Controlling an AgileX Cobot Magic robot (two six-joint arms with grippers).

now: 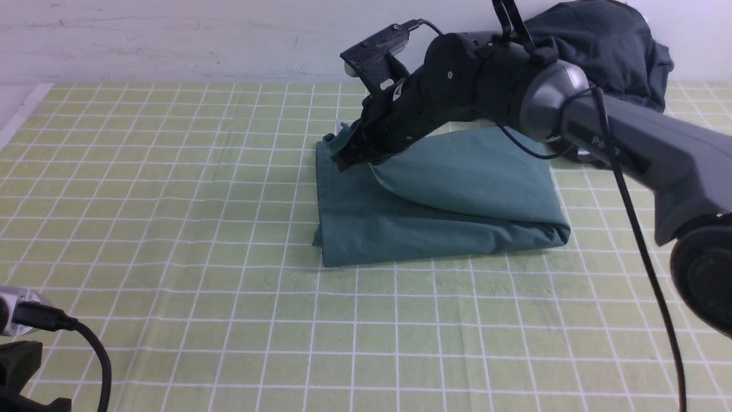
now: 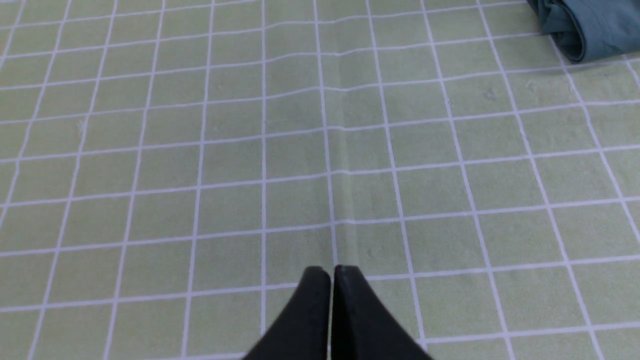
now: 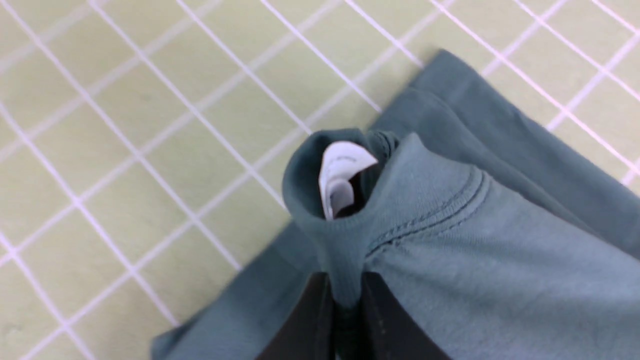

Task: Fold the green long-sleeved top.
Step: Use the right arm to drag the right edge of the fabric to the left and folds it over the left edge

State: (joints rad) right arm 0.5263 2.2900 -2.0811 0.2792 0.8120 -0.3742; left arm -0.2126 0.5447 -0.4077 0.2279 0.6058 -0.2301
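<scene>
The right pincer (image 1: 346, 157) is closed on the green top (image 1: 440, 200), its two black jaws squeezing a bunch of fabric just below the collar (image 3: 305, 200). Past the jaw tips the collar stands up in a small loop, and a white label (image 3: 342, 175) curls inside that loop, close to the tips but not touched by them.

The rest of the top lies behind and below this pincer, toward the robot and to its right, folded into a thick block on the checked yellow-green tablecloth (image 1: 171, 229). The upper layer slopes up from a rounded fold on the side of the block away from the pincer to the pinched spot, so it sits raised above the layers under it. The lower layers lie flat on the tablecloth right under the jaws.

A dark garment (image 1: 606, 46) lies heaped against the wall (image 1: 171, 40), well apart from the right pincer's tips, beyond the arm and to its right.

The left pincer (image 2: 332, 272) has its jaws pressed together with nothing between them, over bare tablecloth. The top is well apart from it, ahead and to its right; only one rolled corner shows from that wrist
</scene>
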